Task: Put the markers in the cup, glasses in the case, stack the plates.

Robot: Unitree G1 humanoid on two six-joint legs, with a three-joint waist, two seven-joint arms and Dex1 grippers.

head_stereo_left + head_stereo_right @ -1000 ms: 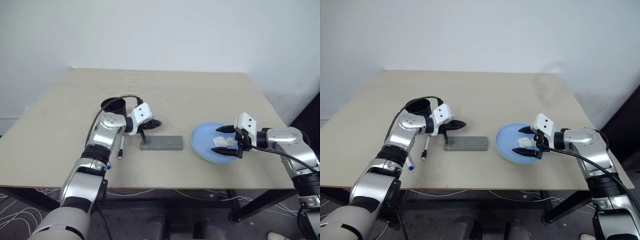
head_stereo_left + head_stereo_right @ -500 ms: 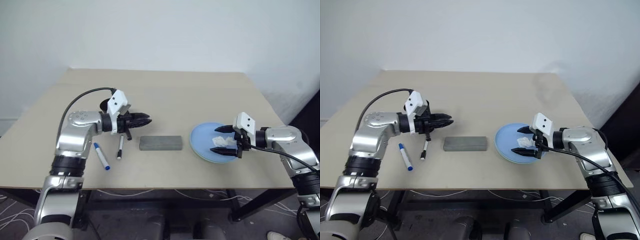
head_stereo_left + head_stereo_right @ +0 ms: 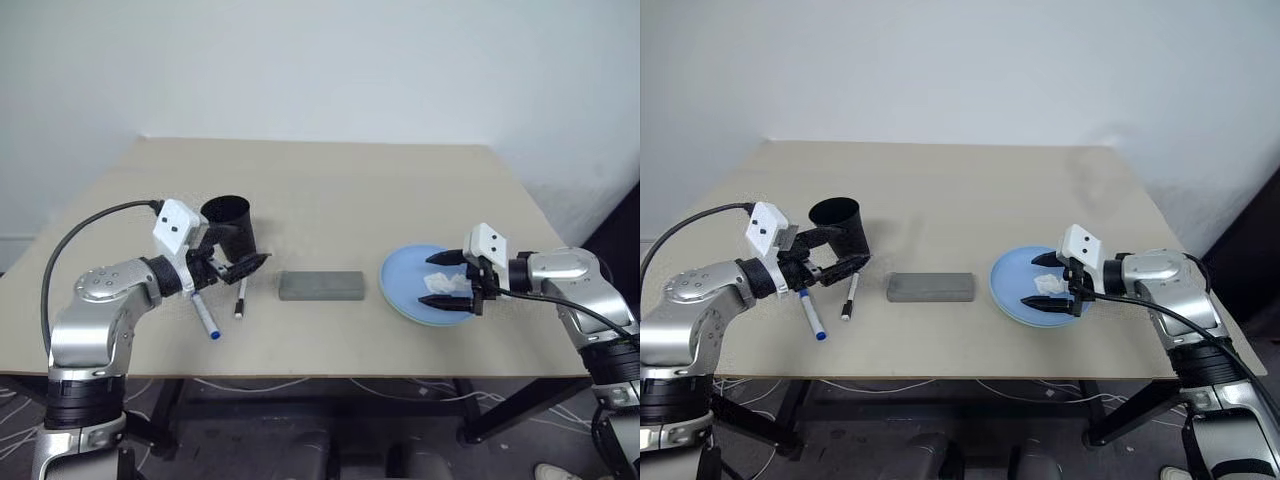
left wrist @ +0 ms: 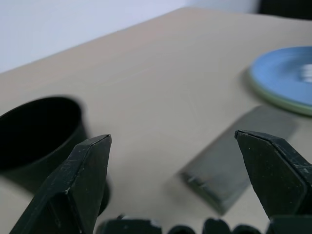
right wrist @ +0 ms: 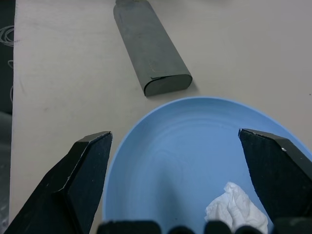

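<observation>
Markers: blue marker (image 3: 204, 314) and black marker (image 3: 240, 298) lie flat near bench (image 3: 330, 180) left front edge, just before cup (image 3: 229, 225). Left gripper (image 3: 232, 266) above them, jaws wide, empty. Right gripper (image 3: 443, 285) over blue plate (image 3: 405, 280), jaws wide, empty. Judgement: descend square across one barrel, pinch mid-length, lift clear, drop upright into cup.

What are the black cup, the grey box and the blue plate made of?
The cup looks like plastic: thin, dull black walls with hardly any shine. The grey box looks hard, plastic or maybe metal, matte, with rounded corners. The blue plate looks like smooth plastic or glazed ceramic; faint rings show in it. The crumpled tissue on it is soft paper.
</observation>
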